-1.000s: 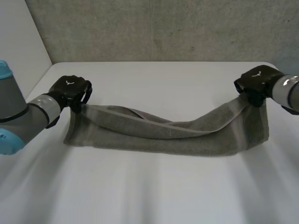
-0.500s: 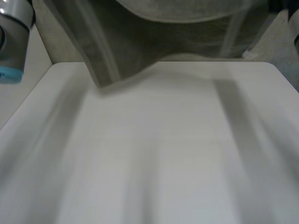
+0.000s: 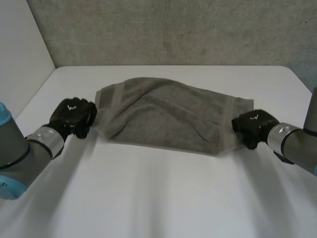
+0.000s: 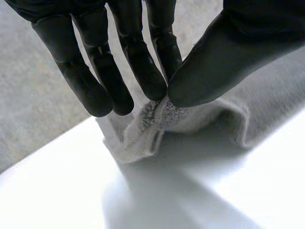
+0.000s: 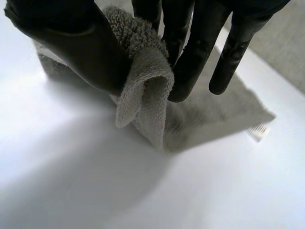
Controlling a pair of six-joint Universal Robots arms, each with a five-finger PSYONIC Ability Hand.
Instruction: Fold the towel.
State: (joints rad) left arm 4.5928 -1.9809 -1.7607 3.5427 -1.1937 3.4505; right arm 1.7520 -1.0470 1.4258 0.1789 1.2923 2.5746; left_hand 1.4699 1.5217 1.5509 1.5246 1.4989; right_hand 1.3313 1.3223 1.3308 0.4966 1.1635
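Nearest me, the white table point(image 3: 158, 198) lay bare, and in the head view the backs of my hands covered their own fingertips. At the wrists the grip was plain. My left hand point(image 4: 228, 57) pinched a bunched corner of the towel point(image 4: 143, 126) between thumb and fingers, the very tip of the cloth tucked out of sight behind the thumb. My right hand point(image 5: 71, 43) was clamped the same way on the opposite end, a fold of the edge squeezed between thumb and fingers and drooping below them. A small pale tag point(image 5: 259, 132) at a farther corner was too blurred to read. The towel lay rumpled on the table between both hands, spreading away from them toward the far edge, a soft ridge across its middle. Beyond it stood a grey wall point(image 3: 173, 29).
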